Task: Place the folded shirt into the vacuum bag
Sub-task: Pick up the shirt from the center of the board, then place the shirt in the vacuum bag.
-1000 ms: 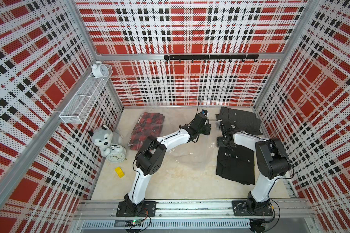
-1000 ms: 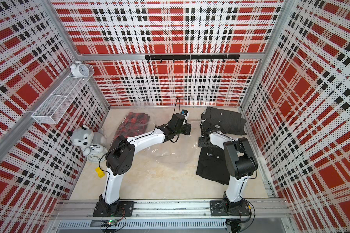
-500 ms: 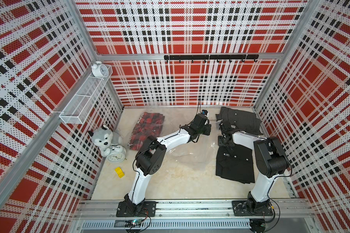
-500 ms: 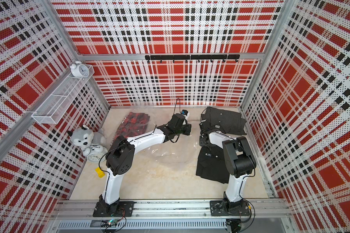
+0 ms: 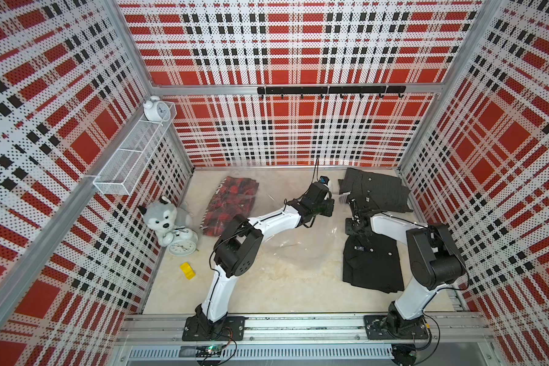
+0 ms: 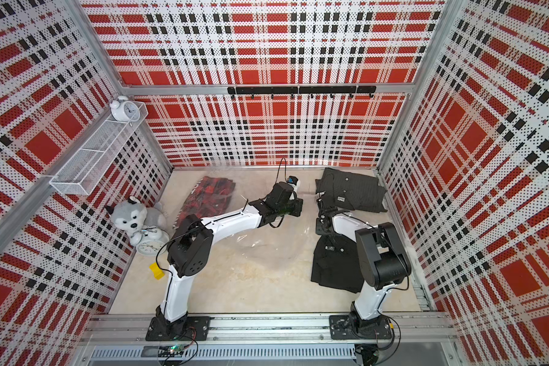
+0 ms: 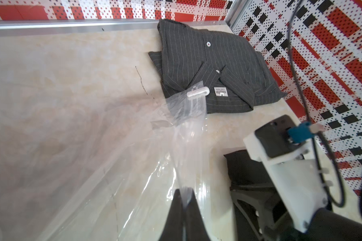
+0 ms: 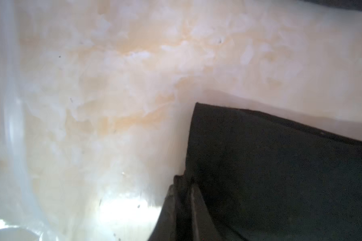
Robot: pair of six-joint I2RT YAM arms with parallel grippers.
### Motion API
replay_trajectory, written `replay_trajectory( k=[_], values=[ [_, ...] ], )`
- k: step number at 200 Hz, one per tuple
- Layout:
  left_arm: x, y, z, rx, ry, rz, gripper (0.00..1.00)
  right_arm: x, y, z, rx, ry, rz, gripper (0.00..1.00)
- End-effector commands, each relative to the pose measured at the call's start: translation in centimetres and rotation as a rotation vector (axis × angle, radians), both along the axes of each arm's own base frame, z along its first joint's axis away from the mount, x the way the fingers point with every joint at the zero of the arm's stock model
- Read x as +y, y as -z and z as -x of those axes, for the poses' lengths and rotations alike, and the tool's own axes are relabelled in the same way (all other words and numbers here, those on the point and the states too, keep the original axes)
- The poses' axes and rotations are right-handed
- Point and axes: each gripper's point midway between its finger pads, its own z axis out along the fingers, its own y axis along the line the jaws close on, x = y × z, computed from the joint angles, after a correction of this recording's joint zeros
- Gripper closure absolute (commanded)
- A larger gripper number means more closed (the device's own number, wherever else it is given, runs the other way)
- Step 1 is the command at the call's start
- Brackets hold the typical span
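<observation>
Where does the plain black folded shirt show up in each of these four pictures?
Both top views: the plain black folded shirt lies on the right, beside the right arm.
Left wrist: a dark patch beside the white camera bracket.
Right wrist: large and close, its corner in the right claw.
Shared landmark: the pale marbled tabletop, in all four.

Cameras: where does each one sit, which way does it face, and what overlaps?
Top views: side by side, high over the front rail, looking down at the tabletop; both show the left arm and right arm whole.
Left wrist: on the left arm, facing the far right corner; left gripper shut on the vacuum bag, pinstriped shirt beyond, right arm's wrist alongside.
Right wrist: low over the tabletop; right gripper shut on the black shirt.
Shared: pinstriped shirt, in left wrist and top views.
</observation>
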Motion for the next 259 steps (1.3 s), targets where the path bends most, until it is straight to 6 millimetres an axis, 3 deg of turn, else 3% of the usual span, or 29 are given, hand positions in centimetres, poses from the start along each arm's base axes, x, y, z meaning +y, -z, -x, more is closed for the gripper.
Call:
replay_trajectory(
  k=[1, 75, 105, 140, 219, 259],
  values=[
    [-0.8, -1.4, 1.4, 0.003, 0.026, 0.048, 1.00, 0.0, -2.9, -0.6, -0.108, 0.021, -0.096, 1.00],
    [-4.0, -1.6, 3.8, 0.023, 0.083, 0.086, 1.00, 1.7, -9.4, -0.2, -0.354, -0.007, -0.351, 1.00],
    [-5.6, -2.0, 4.6, 0.027, 0.110, 0.107, 1.00, 1.5, -11.3, -0.5, -0.418, 0.011, -0.392, 1.00],
    [-6.6, -3.1, 5.1, 0.026, 0.125, 0.142, 1.00, 2.7, -13.2, -0.9, -0.488, 0.019, -0.522, 1.00],
    [-6.2, -6.9, 6.9, 0.008, 0.154, 0.235, 1.00, 3.1, -10.3, -3.8, -0.496, 0.088, -0.664, 1.00],
    [-5.6, -6.7, 7.5, 0.015, 0.157, 0.234, 1.00, 3.5, -7.2, -5.6, -0.435, 0.138, -0.705, 1.00]
  ],
)
